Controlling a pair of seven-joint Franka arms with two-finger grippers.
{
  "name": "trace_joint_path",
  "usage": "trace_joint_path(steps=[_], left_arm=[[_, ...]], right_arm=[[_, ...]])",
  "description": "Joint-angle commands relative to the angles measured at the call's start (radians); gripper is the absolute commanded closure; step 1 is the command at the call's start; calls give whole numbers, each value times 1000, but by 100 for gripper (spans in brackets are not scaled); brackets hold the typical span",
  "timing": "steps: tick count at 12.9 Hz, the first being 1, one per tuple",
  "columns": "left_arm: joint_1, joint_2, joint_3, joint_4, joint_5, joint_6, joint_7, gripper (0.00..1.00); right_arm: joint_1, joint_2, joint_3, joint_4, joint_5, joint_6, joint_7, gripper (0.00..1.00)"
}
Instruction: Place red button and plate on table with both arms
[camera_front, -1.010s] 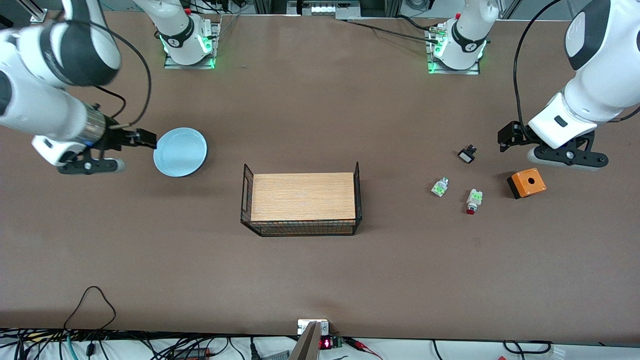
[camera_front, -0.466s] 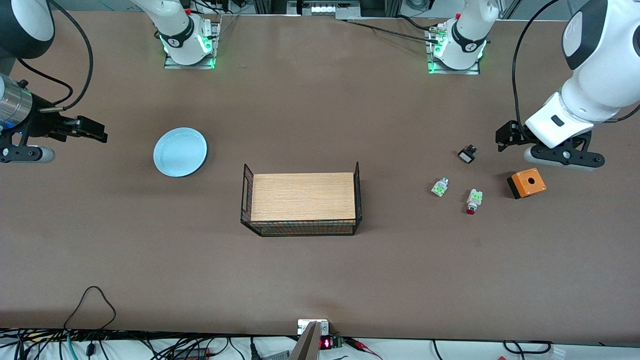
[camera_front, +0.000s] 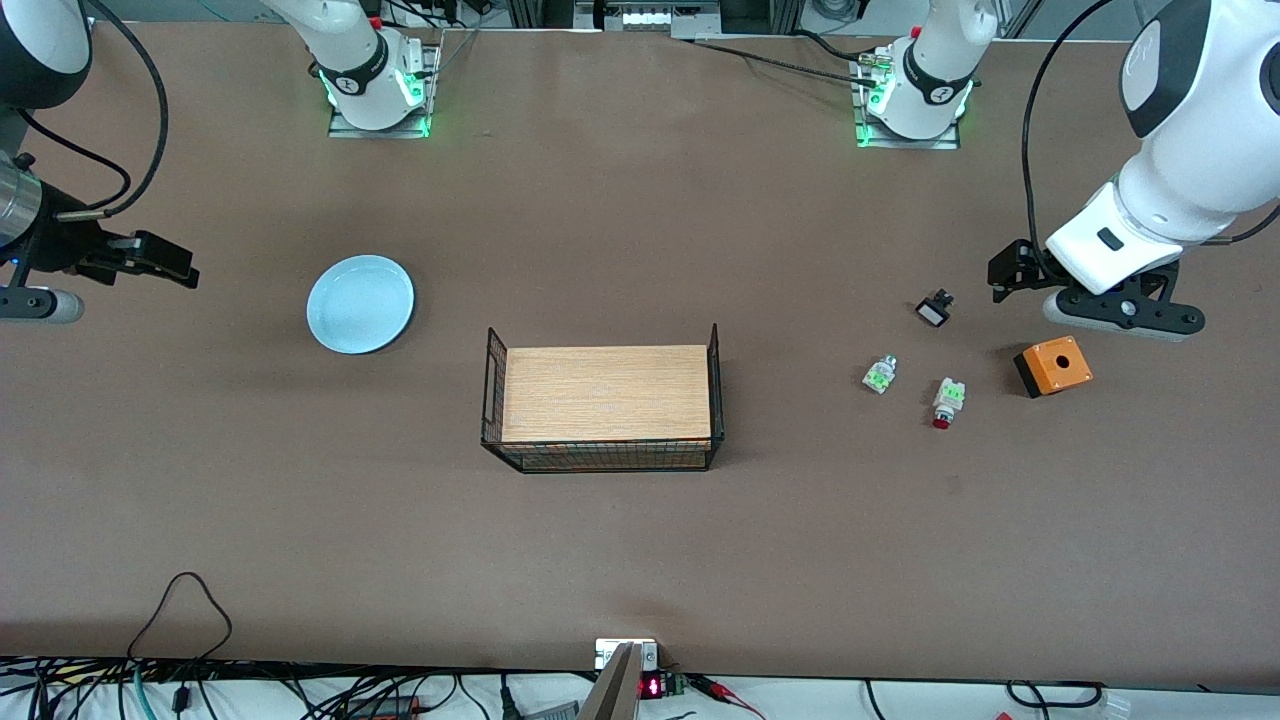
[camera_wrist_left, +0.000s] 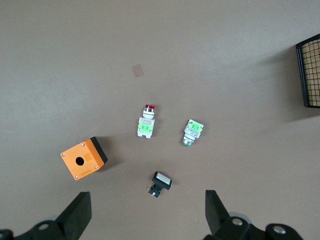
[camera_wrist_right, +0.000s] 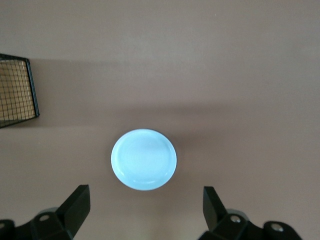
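The pale blue plate (camera_front: 360, 303) lies flat on the brown table (camera_front: 620, 560) toward the right arm's end; it also shows in the right wrist view (camera_wrist_right: 143, 159). My right gripper (camera_front: 160, 260) is open and empty, up in the air and apart from the plate (camera_wrist_right: 145, 205). The red button (camera_front: 944, 402) lies on its side on the table toward the left arm's end, red cap visible (camera_wrist_left: 146, 122). My left gripper (camera_front: 1005, 272) is open and empty, over the table beside the small parts (camera_wrist_left: 147, 212).
A wood-floored black wire basket (camera_front: 605, 405) stands mid-table. Near the red button lie a white-green part without a red cap (camera_front: 879, 374), a small black-and-white part (camera_front: 933, 309) and an orange box (camera_front: 1052, 366). Cables run along the near edge.
My right gripper has drawn back from the plate's rim toward the right arm's end of the table; the plate stays put. My left gripper has barely moved.
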Motion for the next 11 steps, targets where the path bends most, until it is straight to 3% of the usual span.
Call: trace_joint_path(steps=[1,11], left_arm=[[-4,10,3,27,13,-21,15,0],[-2,12,3,33,13,-22,16,0]], right_arm=[[15,-13,-5,-16,-11,11,-17,0],[18,-15,4,13,0,-54,-19,0]])
